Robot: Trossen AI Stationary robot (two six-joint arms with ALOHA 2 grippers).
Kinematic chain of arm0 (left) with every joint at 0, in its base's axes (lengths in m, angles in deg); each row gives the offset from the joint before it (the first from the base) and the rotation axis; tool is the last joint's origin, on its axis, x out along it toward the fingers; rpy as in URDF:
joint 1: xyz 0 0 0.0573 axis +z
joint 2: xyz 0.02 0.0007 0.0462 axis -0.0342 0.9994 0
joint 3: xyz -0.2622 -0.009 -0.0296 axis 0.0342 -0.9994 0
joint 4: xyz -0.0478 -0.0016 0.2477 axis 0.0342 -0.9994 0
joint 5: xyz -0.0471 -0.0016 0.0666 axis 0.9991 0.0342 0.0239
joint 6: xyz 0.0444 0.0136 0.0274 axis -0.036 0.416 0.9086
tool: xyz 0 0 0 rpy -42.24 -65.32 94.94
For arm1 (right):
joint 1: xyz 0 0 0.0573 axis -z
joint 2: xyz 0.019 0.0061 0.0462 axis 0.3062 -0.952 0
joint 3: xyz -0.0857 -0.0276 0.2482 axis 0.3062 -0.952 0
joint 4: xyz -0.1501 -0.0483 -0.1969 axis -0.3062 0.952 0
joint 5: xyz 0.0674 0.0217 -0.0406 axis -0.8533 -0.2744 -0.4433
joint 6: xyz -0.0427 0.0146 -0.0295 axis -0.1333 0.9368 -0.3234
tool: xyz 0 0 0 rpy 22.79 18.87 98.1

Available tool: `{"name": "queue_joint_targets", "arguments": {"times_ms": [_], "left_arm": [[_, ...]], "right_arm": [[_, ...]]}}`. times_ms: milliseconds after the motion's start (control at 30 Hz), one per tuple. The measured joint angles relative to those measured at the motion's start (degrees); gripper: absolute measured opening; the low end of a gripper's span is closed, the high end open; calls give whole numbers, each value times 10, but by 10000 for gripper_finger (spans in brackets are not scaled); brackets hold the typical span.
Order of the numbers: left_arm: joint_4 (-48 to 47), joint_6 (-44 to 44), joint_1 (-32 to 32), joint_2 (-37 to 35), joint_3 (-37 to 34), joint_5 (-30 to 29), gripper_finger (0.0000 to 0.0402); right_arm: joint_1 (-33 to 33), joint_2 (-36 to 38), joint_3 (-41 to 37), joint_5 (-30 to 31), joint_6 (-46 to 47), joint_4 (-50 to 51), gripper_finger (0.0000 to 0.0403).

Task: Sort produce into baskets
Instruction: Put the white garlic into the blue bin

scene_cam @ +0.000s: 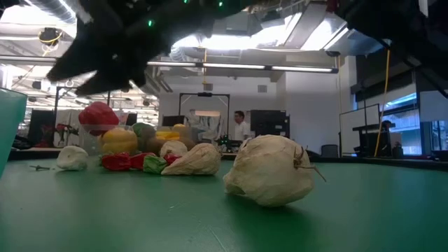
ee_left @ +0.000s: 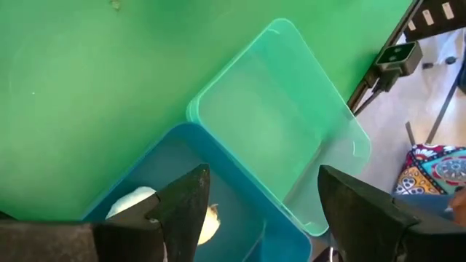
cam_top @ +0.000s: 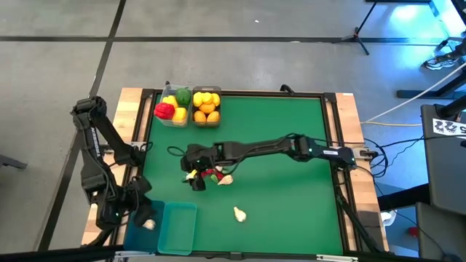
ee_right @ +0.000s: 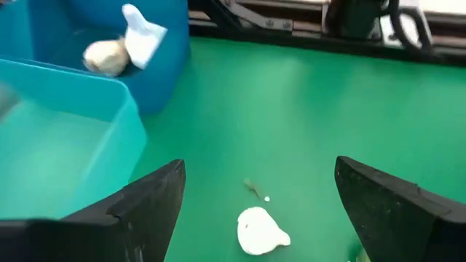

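High view, starting at the near edge: my left gripper (cam_top: 138,215) hangs over the blue basket (cam_top: 138,231) at the table's near left corner, fingers parted with nothing between them. Through my left wrist view I see a garlic bulb (ee_left: 131,205) lying in that blue basket (ee_left: 167,164), under my left fingers (ee_left: 186,207). I judge this bin is for garlic, which is why I hover here. Touching it on the right sits the teal basket (cam_top: 178,227), bare inside, so probably waiting for the chilies.

A little farther in, near the table's middle, one garlic bulb (cam_top: 239,214) lies alone on the green mat (cam_top: 291,145); in the low view that bulb (scene_cam: 269,170) fills the foreground.

Beyond it my right gripper (cam_top: 195,180) reaches across over the last loose pile: red chilies (cam_top: 212,173) and another garlic bulb (cam_top: 226,180). Its fingers stand wide apart, holding nothing, and in its wrist view a garlic piece (ee_right: 261,231) lies between them on the mat, so I am set for a pick.

At the far edge, towards the left corner, two clear baskets touch side by side: bell peppers (cam_top: 172,106) in one, lemons and oranges (cam_top: 206,104) in the other, already sorted.
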Motion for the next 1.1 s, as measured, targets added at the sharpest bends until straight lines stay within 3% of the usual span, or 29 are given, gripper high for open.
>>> {"name": "queue_joint_targets", "arguments": {"times_ms": [667,1100], "left_arm": [[-17,12,12,13,0,-11,249],[-33,28,12,13,0,-12,249]], "right_arm": [[2,-74,1,41,46,0,341],[4,-79,1,42,59,34,219]]}}
